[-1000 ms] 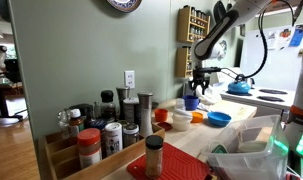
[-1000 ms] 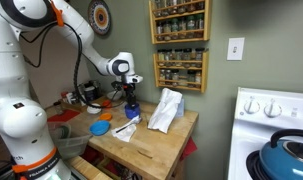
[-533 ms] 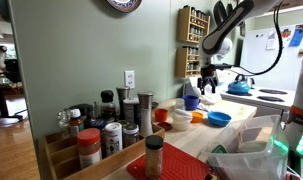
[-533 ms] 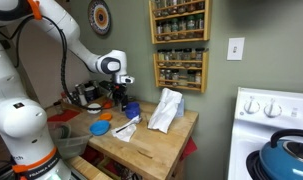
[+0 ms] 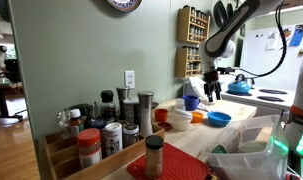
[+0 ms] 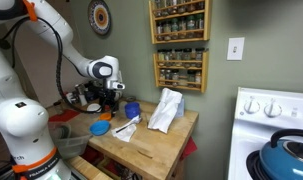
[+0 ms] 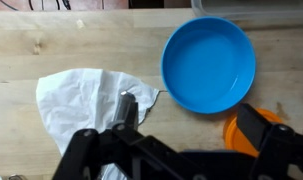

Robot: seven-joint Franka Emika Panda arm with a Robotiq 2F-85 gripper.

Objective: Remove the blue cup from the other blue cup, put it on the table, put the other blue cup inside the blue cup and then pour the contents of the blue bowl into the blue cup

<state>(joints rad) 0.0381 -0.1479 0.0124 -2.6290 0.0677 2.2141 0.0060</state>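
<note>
The blue bowl [image 7: 209, 63] lies empty on the pale wood table [image 7: 51, 50] in the wrist view, just ahead of my open, empty gripper [image 7: 191, 122]. It also shows in both exterior views [image 5: 219, 118] [image 6: 99, 128]. A blue cup [image 5: 191, 102] [image 6: 132, 110] stands upright on the table beside the gripper [image 5: 211, 86] [image 6: 104, 96], which hovers over the bowl area. I cannot tell whether a second cup sits inside it.
An orange dish [image 7: 236, 130] lies under the right finger. A crumpled white napkin [image 7: 86, 105] lies left of the bowl. An orange-red bowl [image 5: 161, 115] and a white cup [image 5: 179, 121] stand near spice jars [image 5: 111, 135]. A white cloth [image 6: 166, 110] lies mid-table.
The gripper has moved sideways from above the blue cup to above the blue bowl and orange dish. The cup and bowl have not moved.
</note>
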